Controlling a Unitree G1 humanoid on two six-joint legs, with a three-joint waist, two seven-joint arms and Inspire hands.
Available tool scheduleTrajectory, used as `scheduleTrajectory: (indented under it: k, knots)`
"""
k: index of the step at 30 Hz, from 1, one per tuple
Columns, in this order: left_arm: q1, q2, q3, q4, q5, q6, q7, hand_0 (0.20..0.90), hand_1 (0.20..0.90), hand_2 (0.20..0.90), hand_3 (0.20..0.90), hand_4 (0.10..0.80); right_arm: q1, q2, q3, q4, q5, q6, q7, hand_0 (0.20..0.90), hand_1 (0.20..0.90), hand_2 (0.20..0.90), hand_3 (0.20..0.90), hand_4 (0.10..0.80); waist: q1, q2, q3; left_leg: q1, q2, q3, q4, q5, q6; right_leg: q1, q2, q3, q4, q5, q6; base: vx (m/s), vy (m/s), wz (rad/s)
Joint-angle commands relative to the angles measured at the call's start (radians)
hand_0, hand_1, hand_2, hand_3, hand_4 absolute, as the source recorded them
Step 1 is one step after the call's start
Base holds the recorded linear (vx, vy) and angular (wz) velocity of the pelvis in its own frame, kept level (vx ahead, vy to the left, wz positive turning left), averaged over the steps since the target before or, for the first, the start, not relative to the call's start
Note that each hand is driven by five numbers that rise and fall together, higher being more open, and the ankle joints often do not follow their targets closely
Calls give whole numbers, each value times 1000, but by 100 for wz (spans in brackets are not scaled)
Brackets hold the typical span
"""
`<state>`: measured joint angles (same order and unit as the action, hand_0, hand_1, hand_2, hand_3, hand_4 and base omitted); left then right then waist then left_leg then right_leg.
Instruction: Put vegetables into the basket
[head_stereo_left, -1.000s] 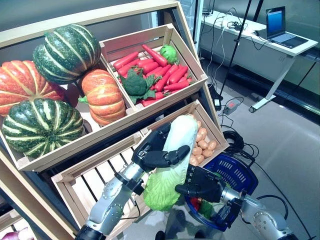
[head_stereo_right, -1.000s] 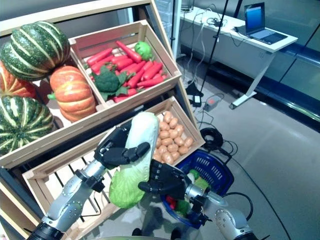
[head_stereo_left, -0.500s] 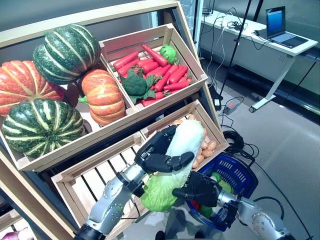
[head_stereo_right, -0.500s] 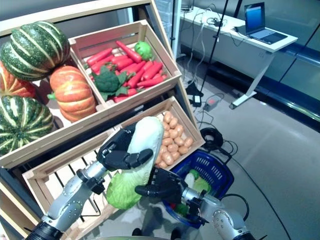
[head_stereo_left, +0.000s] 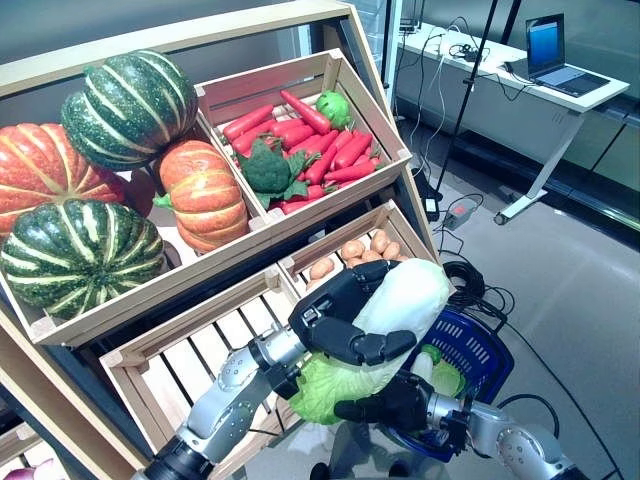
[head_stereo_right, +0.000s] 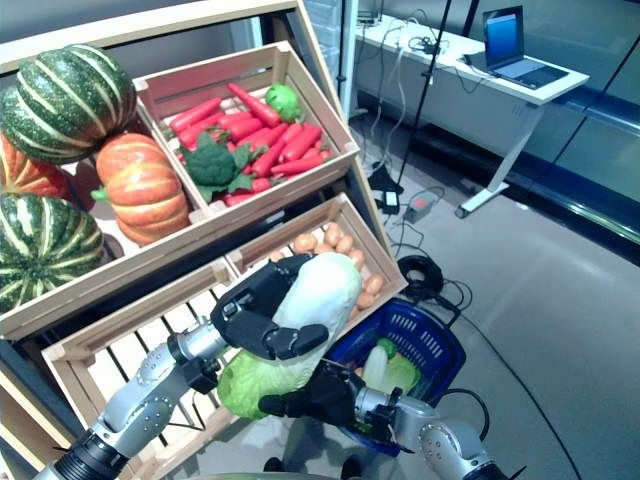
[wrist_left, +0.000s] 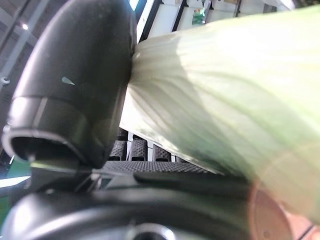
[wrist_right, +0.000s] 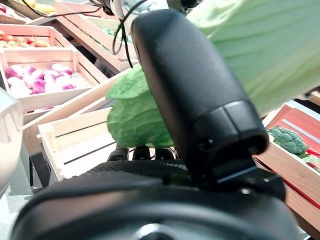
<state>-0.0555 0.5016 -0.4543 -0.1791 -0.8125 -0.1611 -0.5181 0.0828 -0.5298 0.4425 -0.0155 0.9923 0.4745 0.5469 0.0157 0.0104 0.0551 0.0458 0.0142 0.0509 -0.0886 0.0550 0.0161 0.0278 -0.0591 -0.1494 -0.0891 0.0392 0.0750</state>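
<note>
Above the blue basket (head_stereo_left: 478, 345), your napa cabbage (head_stereo_left: 385, 320) hangs tilted, white end up toward the potato crate (head_stereo_left: 395, 225). Your left hand (head_stereo_left: 345, 315) curls over its top, fingers wrapped round it. Your right hand (head_stereo_left: 385, 408) cups the leafy green end from beneath, fingers and thumb bent against it.

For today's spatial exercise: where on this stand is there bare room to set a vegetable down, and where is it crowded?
Free: the empty slatted crate, between the potato crate and the stand's left post. Crowded: the pumpkin bin, the carrot crate, and the blue basket.
</note>
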Motion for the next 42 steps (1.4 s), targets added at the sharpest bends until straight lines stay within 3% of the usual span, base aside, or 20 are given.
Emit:
scheduleTrajectory:
  k: [1,19,20,21,23,24,34,42]
  knots:
    - [-145,-79,-8,-107,-120,-115,-58,300,300,300,300,400,-67,79,40,-110,123,-29,13,300,300,300,300,400,-2,-50,-69,-8,10,-27,1,-24,-30,26,-51,9,2,55,32,2,-2,-4]
    - [-115,-77,26,-91,-58,-91,-6,300,300,300,300,400,-45,98,-7,-89,108,-100,-28,300,300,300,300,400,-3,-46,-68,-5,11,-30,1,-24,-30,30,-55,8,2,53,33,0,0,0]
    - [-112,-71,34,-88,-58,-91,-1,382,382,382,382,455,-42,95,-16,-88,110,-102,-31,300,300,300,300,400,-3,-46,-67,-4,12,-29,1,-24,-30,30,-55,8,2,53,33,0,0,0]
    - [-109,-65,42,-87,-58,-89,6,422,422,422,422,482,-39,93,-23,-87,111,-105,-37,300,300,300,300,400,-3,-46,-67,-4,12,-29,1,-24,-30,31,-56,8,2,53,32,0,0,0]
    - [-97,-58,63,-84,-53,-85,12,719,719,719,719,679,-29,89,-43,-80,107,-116,-40,300,300,300,300,400,-3,-46,-66,-3,12,-28,1,-24,-30,31,-56,7,2,53,32,0,0,0]
    - [-92,-53,70,-83,-53,-84,16,900,900,900,900,800,-25,88,-51,-81,105,-121,-45,300,300,300,300,400,-4,-45,-65,-3,13,-28,1,-23,-31,31,-56,7,2,53,32,0,0,0]
    - [-39,-25,162,-76,-27,-111,80,900,900,900,900,800,20,67,-140,-78,83,-171,-68,300,300,300,300,400,-4,-46,-57,-3,16,-26,1,-23,-33,31,-58,1,2,52,32,0,0,0]
    - [58,16,339,-53,103,-147,178,900,900,900,900,800,99,63,-291,-92,55,-239,-129,300,300,300,300,400,-9,-47,-53,-8,19,-22,1,-22,-34,28,-52,0,2,47,27,21,-9,0]
